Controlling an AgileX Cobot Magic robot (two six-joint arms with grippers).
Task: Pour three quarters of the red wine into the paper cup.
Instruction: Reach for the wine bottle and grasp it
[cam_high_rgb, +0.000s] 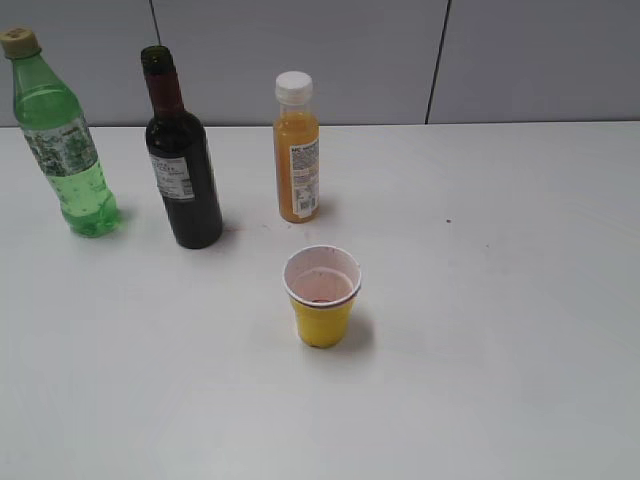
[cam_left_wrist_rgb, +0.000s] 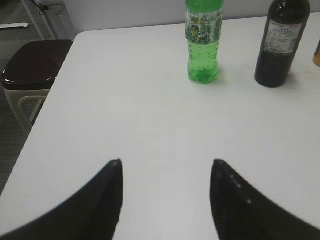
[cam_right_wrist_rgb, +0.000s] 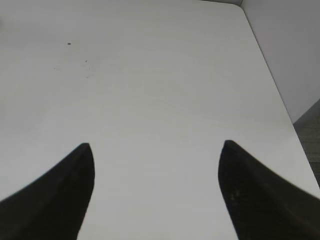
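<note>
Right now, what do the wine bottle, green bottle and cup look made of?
Wine bottle: likely glass, dark, glossy, hard highlights, paper label.
Green bottle: likely thin clear plastic, dimpled base, tan screw cap.
Paper cup: looks like paper, matte yellow outside, white inside, rolled rim, pinkish stain.

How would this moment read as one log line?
wine bottle: standing, uncapped | paper cup: upright, nearly empty | left gripper: open, empty | right gripper: open, empty
</note>
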